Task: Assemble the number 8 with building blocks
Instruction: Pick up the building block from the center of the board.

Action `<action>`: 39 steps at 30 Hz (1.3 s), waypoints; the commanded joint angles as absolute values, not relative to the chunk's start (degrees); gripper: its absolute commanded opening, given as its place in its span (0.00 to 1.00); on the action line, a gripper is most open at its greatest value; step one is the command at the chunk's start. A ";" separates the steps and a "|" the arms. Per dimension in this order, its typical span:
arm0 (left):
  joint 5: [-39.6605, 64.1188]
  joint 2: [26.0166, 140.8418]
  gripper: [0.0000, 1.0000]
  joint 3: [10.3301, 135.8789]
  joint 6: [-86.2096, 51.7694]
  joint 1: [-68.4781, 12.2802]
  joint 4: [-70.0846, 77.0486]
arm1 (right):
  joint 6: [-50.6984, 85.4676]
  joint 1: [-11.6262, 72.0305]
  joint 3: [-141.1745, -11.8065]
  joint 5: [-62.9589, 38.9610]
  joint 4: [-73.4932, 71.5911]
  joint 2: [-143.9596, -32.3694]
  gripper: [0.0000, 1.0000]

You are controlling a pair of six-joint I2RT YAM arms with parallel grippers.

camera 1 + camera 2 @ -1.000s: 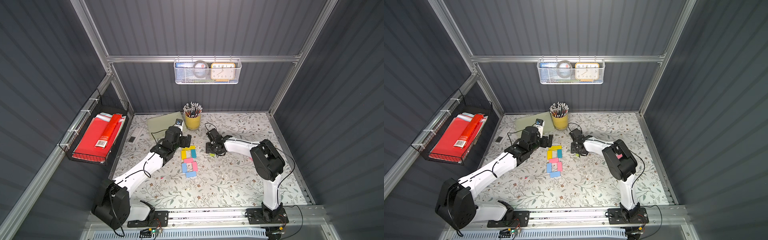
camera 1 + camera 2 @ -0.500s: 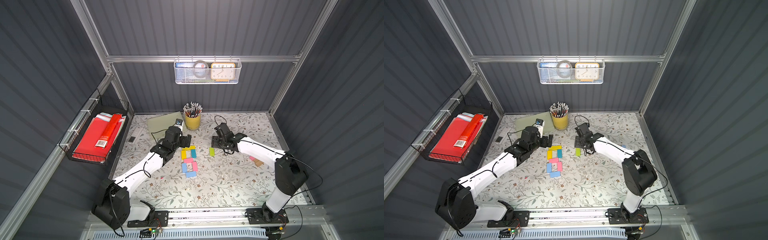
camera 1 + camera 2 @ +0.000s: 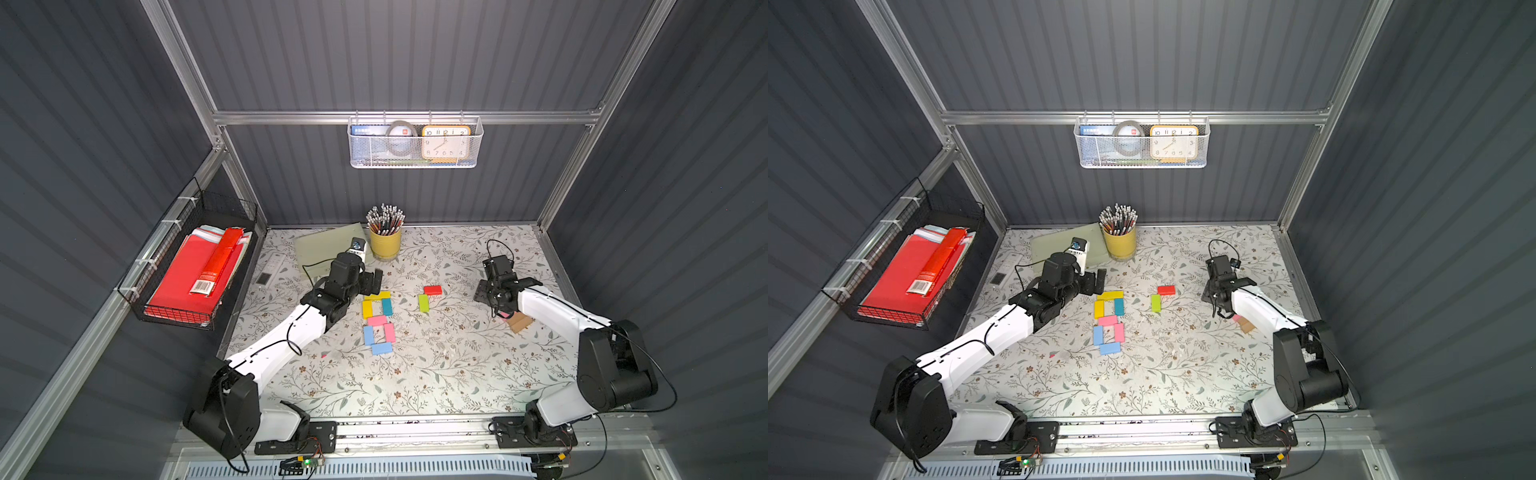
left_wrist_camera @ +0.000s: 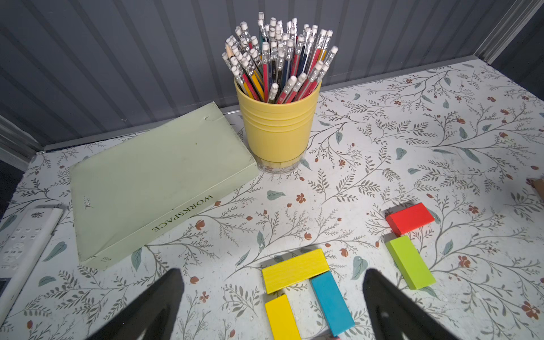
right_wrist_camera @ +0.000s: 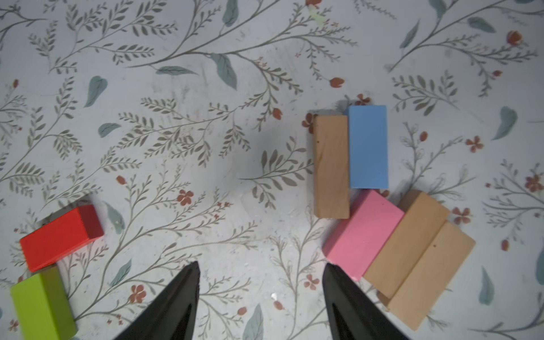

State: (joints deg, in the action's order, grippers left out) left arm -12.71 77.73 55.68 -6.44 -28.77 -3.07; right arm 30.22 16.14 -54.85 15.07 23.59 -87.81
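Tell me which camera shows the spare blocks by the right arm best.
The right wrist view: all five spare blocks show clearly, three tan, one pink, one light blue. In both top views the right arm hides most, leaving a pink-and-tan corner. The left wrist view catches only a tan sliver.

The right gripper point(image 5: 261, 266) has been carried off to the right, from near the number 8 point(image 3: 377, 322) to a place above the loose pink block point(image 5: 363, 232) and tan blocks point(image 5: 412, 253). The red block point(image 3: 432, 289) (hidden under the gripper before) has been uncovered, with the lime green block point(image 3: 423, 302) just beside it on its near side. The right arm point(image 3: 548, 307) has been folded back, its elbow drawn toward the near right corner. The jaws have been parted somewhat wider, with nothing between them.
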 commanded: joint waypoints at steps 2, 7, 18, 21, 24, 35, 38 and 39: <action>-12.58 75.85 0.99 54.93 -6.86 -28.48 -2.45 | 27.74 13.45 -55.25 15.53 22.14 -89.97 0.71; -12.65 75.94 0.99 54.95 -6.83 -28.48 -2.46 | 26.12 10.89 -56.38 15.62 21.30 -92.88 0.71; -12.81 76.07 0.99 55.00 -6.74 -28.48 -2.48 | 24.24 8.10 -58.05 15.01 19.30 -97.24 0.66; -12.74 76.20 0.99 54.95 -6.77 -28.48 -2.46 | 24.08 8.03 -58.44 14.75 18.85 -98.01 0.61; -12.65 76.29 0.99 55.02 -6.77 -28.44 -2.55 | 23.95 7.87 -58.89 14.70 19.01 -98.77 0.58; -12.54 76.56 0.99 55.03 -6.74 -28.45 -2.55 | 23.68 7.30 -58.62 13.84 18.79 -100.87 0.55; -12.54 76.55 0.99 55.02 -6.74 -28.46 -2.50 | 23.62 7.31 -58.45 13.62 18.57 -101.33 0.55; -12.56 76.64 0.99 55.06 -6.81 -28.48 -2.55 | 23.53 7.31 -58.45 13.74 18.56 -101.51 0.55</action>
State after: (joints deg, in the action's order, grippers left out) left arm -12.71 77.71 55.68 -6.44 -28.77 -3.07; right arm 23.94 7.53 -57.91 14.22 18.22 -100.18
